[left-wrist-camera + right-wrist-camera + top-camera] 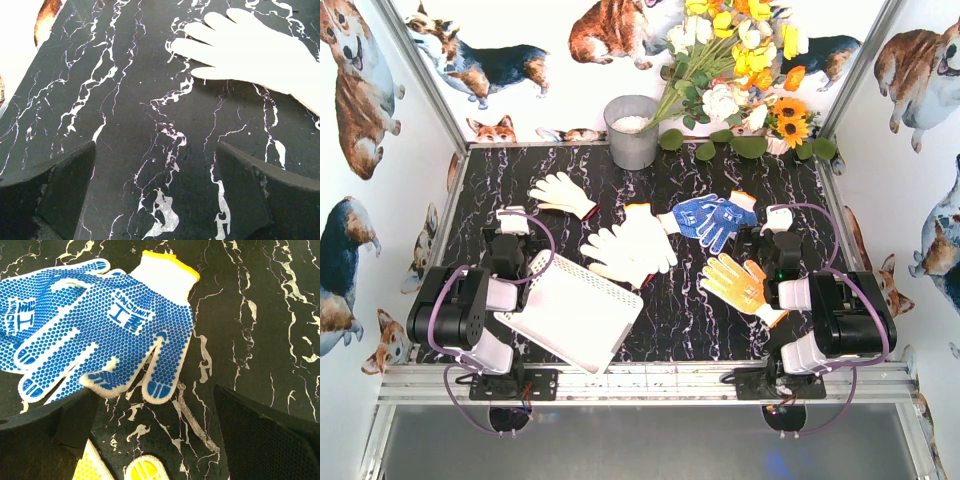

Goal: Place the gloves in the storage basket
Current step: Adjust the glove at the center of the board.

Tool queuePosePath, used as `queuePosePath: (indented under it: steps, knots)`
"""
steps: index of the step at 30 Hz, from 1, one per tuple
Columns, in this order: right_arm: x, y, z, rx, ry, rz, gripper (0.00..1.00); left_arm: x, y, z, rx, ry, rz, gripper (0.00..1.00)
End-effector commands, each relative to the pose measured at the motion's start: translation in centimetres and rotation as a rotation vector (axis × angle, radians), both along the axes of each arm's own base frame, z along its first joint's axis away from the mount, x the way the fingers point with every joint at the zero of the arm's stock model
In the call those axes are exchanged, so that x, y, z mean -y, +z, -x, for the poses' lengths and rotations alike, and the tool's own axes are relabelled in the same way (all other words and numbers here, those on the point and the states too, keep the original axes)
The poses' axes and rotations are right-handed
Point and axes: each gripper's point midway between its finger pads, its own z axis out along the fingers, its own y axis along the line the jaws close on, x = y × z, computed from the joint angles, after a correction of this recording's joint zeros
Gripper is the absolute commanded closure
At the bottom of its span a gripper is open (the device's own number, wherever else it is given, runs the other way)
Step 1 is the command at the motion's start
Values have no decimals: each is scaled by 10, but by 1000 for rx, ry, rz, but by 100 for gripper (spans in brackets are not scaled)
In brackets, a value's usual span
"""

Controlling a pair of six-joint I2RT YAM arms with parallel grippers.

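Note:
Several gloves lie on the black marble table: a cream glove point(563, 192) at the back left, a cream pair point(630, 252) in the middle, a blue dotted pair point(712, 218), and a yellow-orange dotted glove point(742, 284) at the right. The white storage basket point(578, 313) lies tilted at the front left, beside the left arm. My left gripper point(155, 165) is open over bare table, with the cream glove point(255, 52) ahead of it to the right. My right gripper point(155, 415) is open, the blue glove point(107, 322) just beyond its fingertips and yellow glove tips point(145, 471) below.
A grey metal bucket point(631, 132) stands at the back edge, next to a bunch of artificial flowers point(740, 70). White walls printed with corgis close the table on three sides. An aluminium rail point(650, 382) runs along the near edge.

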Motion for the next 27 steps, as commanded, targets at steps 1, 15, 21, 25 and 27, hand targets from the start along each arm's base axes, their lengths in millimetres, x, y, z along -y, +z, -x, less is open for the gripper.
queuePosePath:
  steps: [1, 15, 21, 25, 27]
  knots:
    - [0, 20, -10, 73, 3, 4, 0, 0, 13, -6, 43, -5, 1, 0]
    - [2, 21, -10, 75, -6, 6, 0, -7, 13, -5, 47, 34, 15, 0]
    - [28, 64, 9, 128, -186, -22, 0, -26, 47, 5, 51, 170, 47, 0]
    - [51, 121, 37, 149, -377, -166, 0, -33, 89, 14, 107, 248, 134, 0]
    - [42, 136, 48, 128, -327, -192, 2, -28, 112, 16, 127, 239, 188, 0]
